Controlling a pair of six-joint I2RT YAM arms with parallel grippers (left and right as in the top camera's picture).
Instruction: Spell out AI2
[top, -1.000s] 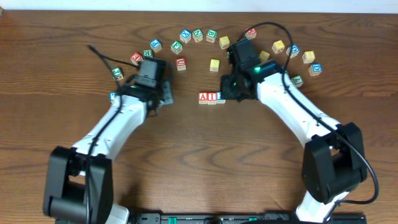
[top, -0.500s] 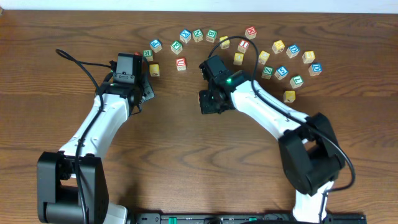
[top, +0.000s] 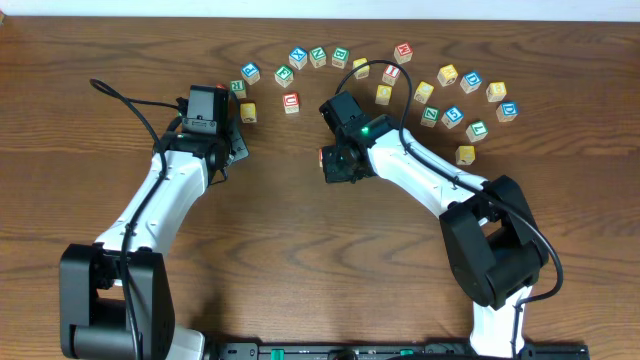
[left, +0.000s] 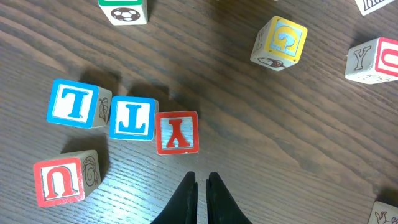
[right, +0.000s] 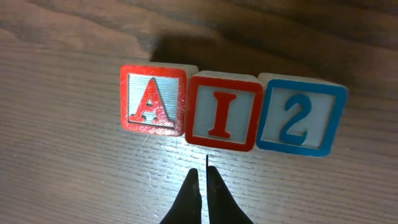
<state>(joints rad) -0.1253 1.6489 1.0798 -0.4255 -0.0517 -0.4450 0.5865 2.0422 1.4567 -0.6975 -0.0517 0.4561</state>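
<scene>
In the right wrist view a red A block, a red I block and a blue 2 block lie side by side in a row on the wood, touching and reading A I 2. My right gripper is shut and empty, just short of the I block. In the overhead view the right gripper covers the row; only a red edge shows. My left gripper is shut and empty, close to a red Y block. In the overhead view it sits at the left.
An arc of loose letter blocks runs along the back of the table, with a yellow block off to the right. Near the left gripper lie two blue blocks, a red U block and a yellow G block.
Since a second ago the left arm has moved left, and the right arm has moved left over the A I 2 row. In the last half second almost nothing moved.
</scene>
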